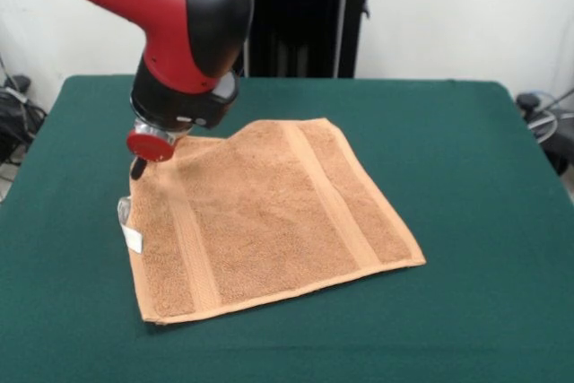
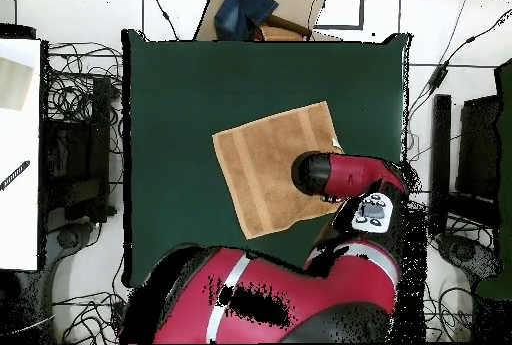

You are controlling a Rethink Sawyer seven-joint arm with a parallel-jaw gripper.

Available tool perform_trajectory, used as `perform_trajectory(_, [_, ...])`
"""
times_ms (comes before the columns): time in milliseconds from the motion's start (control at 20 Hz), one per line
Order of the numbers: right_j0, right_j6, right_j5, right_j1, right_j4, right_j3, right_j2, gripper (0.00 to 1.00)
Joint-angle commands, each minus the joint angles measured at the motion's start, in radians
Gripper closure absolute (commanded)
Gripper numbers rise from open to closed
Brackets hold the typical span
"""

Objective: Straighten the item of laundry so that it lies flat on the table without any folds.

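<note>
One towel (image 1: 269, 217) lies almost flat on the green bench (image 1: 466, 177), its far corner by the white tag (image 1: 131, 236) dented under the tool (image 1: 138, 168), seemingly placed to drag that corner out; I cannot tell the tool's grip state

One towel (image 1: 269, 217) with two woven bands, one white tag (image 1: 132, 237), one table (image 1: 466, 177), one arm (image 1: 170, 15).
</note>
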Motion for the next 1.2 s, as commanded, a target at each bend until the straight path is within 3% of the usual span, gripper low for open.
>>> perform_trajectory(50, [0.009,-0.199,0.051,-0.042,-0.038,0.031,0.142,0.00])
perform_trajectory(350, [0.012,-0.201,0.078,-0.050,-0.043,0.016,0.138,0.00])
perform_trajectory(950, [-0.053,-0.372,0.315,-0.278,-0.031,0.084,0.170,0.00])
perform_trajectory(1200, [-0.063,-0.361,0.248,-0.247,-0.056,0.081,0.167,0.00])
